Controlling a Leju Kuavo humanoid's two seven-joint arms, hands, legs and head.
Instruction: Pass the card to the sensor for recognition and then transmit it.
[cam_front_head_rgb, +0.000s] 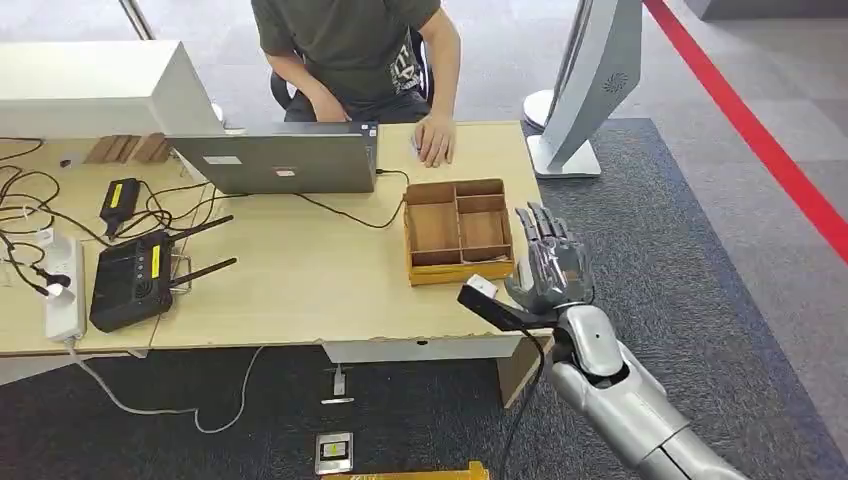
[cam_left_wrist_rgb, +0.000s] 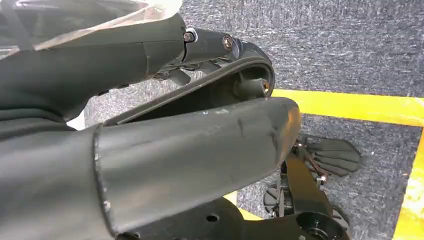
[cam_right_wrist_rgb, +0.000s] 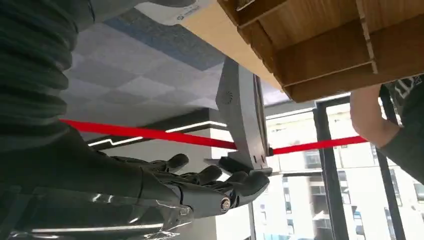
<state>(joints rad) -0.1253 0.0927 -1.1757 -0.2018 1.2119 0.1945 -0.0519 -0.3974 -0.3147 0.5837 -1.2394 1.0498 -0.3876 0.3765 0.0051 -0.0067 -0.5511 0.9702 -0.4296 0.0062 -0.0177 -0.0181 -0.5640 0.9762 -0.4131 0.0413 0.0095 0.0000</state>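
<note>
Head view: the right hand (cam_front_head_rgb: 545, 262) stands raised off the corner of the surface (cam_front_head_rgb: 300, 270), just beside the wooden divided tray (cam_front_head_rgb: 458, 231), palm toward the tray, fingers (cam_front_head_rgb: 536, 226) straight and apart. It grips nothing. A small white object (cam_front_head_rgb: 483, 286) sits on the tip of a dark bar by the tray, close to the thumb; it may be the card, though it is too small to identify with certainty. The bar projects from the wrist.

The tray sits at the surface's corner nearest the robot, presumably so its contents fall within the right arm's reach. A person (cam_front_head_rgb: 355, 50) sits opposite behind an open laptop (cam_front_head_rgb: 280, 160), one hand resting flat on the surface just behind the tray, well placed to receive anything passed across. A grey standing unit (cam_front_head_rgb: 585, 85) occupies the floor beyond the corner; whether it is the sensor cannot be confirmed.

Right wrist view: the right hand's fingers (cam_right_wrist_rgb: 210, 175) are extended, slightly curved, with nothing between them; the tray's open top lies near.

Right arm: forearm angled up and inward from the lower right, wrist bent so the hand points forward, nearly level. Judgement: approach stage, grasp not yet made.

Left wrist view: the left hand (cam_left_wrist_rgb: 165, 145) hangs over the carpet; it is empty; whether it is open or closed cannot be determined.
</note>
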